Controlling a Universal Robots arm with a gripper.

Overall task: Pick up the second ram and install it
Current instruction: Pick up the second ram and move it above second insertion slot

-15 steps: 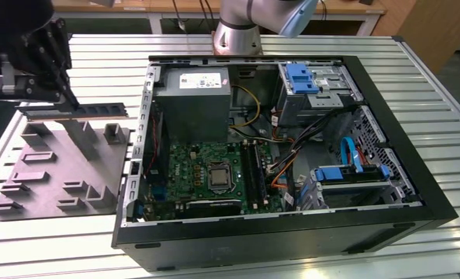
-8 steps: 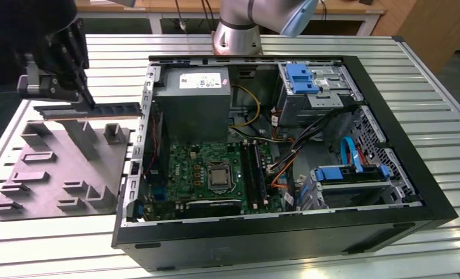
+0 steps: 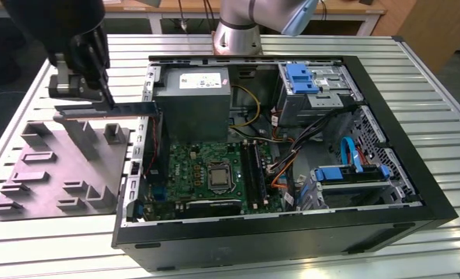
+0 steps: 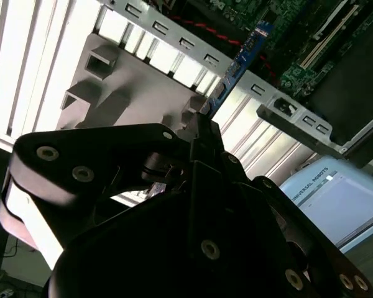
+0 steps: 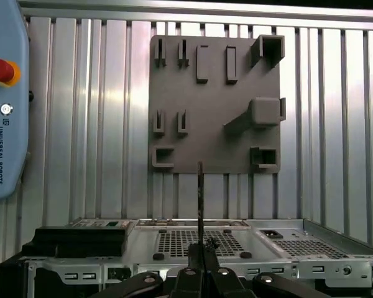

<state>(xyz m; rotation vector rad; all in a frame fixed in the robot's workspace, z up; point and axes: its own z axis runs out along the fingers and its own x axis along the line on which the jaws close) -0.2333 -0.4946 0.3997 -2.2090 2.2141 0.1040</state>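
Pick-up looks complete: the black fingers [image 3: 100,81] are closed on the long, narrow, dark blue-black circuit strip that is the second ram [image 3: 132,108]. They grip its flat faces near mid-length, so it hangs level. In the first wrist view the strip [image 5: 199,192] shows edge-on as a thin dark line running out from between the closed fingers [image 5: 189,279]. In the second wrist view its blue far end [image 4: 242,56] projects beyond them.

Beneath the fingers lies the flat grey plastic holder plate with raised blocks and pockets [image 3: 28,180], resting on the ribbed aluminium surface [image 3: 431,87]. The strip appears lifted off the plate.

Installation is judged not yet begun. The long black slots [image 3: 253,168] on the green motherboard [image 3: 187,168] sit well apart from the fingers, down inside the open black computer case [image 3: 385,226]. The case wall nearest the fingers stands just beside the strip's end.
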